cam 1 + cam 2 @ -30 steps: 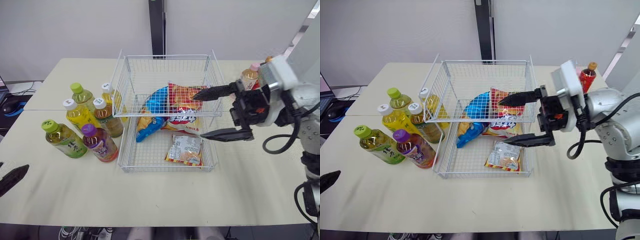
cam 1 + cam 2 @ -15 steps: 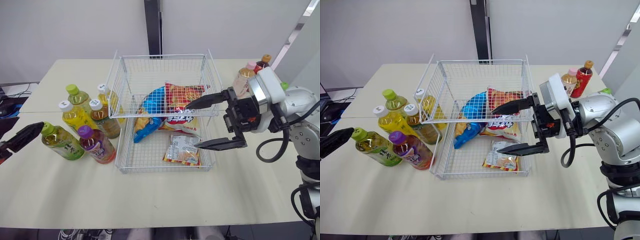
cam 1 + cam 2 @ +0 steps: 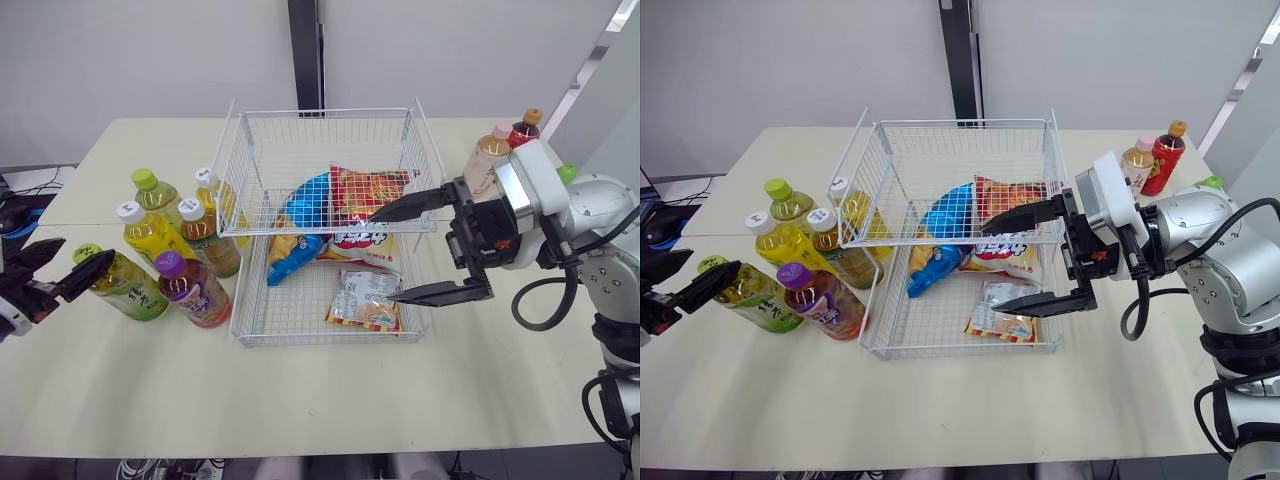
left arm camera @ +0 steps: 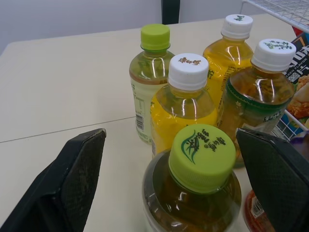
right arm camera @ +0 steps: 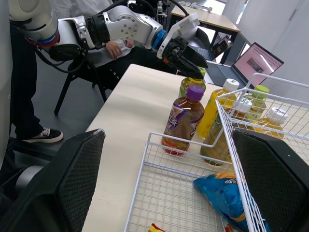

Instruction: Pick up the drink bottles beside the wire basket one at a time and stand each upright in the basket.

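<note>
Your cream tabletop [image 3: 330, 400] carries a white wire basket [image 3: 320, 113] at its middle, with red and blue snack bags [image 3: 345, 220] lying inside. Your right gripper [image 3: 384, 256] hangs over the basket's right side, fingers spread wide and holding nothing. Your left gripper [image 4: 169, 137] is also spread, one finger on either side of the lime cap of a dark tea bottle [image 3: 135, 290], without touching it. That bottle stands upright with five other plastic drink bottles [image 3: 160, 235], clustered just beside the basket's left wall. Three more bottles [image 3: 505, 145] stand near its right rear corner.
</note>
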### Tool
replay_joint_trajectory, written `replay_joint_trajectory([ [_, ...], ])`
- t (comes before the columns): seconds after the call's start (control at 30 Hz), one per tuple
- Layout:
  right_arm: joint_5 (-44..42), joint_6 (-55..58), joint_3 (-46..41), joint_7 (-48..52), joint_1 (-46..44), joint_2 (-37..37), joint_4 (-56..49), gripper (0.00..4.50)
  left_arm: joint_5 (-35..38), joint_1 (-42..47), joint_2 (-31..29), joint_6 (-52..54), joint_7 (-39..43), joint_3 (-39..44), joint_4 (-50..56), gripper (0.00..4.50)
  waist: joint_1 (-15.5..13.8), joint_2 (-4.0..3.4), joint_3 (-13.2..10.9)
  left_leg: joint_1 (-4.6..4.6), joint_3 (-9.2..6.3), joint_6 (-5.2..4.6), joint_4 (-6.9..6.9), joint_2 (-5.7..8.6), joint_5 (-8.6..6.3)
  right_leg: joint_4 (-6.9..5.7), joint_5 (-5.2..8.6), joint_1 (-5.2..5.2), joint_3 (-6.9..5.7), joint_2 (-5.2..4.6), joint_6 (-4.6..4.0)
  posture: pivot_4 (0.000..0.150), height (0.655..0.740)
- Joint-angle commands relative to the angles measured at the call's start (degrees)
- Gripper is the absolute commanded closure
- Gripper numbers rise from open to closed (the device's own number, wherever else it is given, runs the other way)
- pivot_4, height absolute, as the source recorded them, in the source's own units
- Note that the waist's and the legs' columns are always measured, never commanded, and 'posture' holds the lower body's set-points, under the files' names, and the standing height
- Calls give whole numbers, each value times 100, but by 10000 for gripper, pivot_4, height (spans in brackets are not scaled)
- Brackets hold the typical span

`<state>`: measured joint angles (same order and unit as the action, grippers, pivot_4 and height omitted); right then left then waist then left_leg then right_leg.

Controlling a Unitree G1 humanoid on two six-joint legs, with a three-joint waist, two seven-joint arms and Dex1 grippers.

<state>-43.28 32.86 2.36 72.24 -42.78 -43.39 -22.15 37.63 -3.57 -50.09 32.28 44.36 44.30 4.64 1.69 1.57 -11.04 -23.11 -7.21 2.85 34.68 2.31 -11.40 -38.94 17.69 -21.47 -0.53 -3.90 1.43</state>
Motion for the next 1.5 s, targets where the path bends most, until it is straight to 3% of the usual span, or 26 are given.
replay_joint_trajectory([
  [0.03,2,-51,-102,-21,-139,-9,-50,0,42,136,4,2,-12,-46,3,273,0,0,0,0,0,0,0,0,0,0,0,0,-1,0,0,1500,7400],
  [0.13,14,-54,-105,-11,-156,-18,-25,0,-26,134,-58,3,61,-160,-18,6578,8,0,0,0,1,0,0,0,0,0,0,0,0,0,1,1500,7400],
  [0.4,41,-59,-134,-52,-164,-3,-31,0,16,175,-35,102,47,-239,29,31115,5,0,0,1,0,0,0,0,0,-1,-1,0,-1,0,1,1500,7400],
  [0.63,155,-25,-263,-290,-83,-56,4,0,333,-212,-214,463,162,333,604,31169,10,1,-1,0,1,0,0,0,0,-1,-2,-2,2,-1,3,1500,7400],
  [0.87,-126,315,-775,-398,29,-416,58,0,1118,167,-1490,1876,542,1239,539,31170,-22,28,-16,-26,-25,1,5,-1,0,0,-2,-18,-4,7,2,1500,7400],
  [1.03,-229,451,-1063,-582,171,-618,-28,0,1458,1498,-2542,2247,649,893,-301,31170,-12,31,-18,-45,-20,1,11,3,1,-3,-6,-31,-12,21,10,1500,7400],
  [1.2,-242,592,-1294,-885,372,-742,-190,0,1678,3510,-3204,2051,839,-792,-1323,31170,24,25,-22,-47,19,1,5,-1,1,-7,-7,-45,0,47,12,1500,7400],
  [1.27,-307,700,-1431,-1072,507,-785,-280,0,1536,4849,-3108,2009,974,-1806,-1648,31170,20,26,-23,-54,20,1,8,-6,1,-14,-8,-52,-3,59,14,1500,7400],
  [1.37,-386,769,-1676,-1310,820,-849,-488,0,839,7062,-2509,2020,1229,-3176,-2290,31170,-30,48,-32,-80,11,3,26,-10,3,-21,-16,-65,-10,76,22,1500,7400],
  [1.5,-563,857,-1975,-1710,1126,-851,-770,0,-100,9092,-1553,1859,1666,-4256,-3325,31170,2,58,-38,-95,18,3,38,0,3,-14,-25,-68,-2,73,37,1500,7400],
])
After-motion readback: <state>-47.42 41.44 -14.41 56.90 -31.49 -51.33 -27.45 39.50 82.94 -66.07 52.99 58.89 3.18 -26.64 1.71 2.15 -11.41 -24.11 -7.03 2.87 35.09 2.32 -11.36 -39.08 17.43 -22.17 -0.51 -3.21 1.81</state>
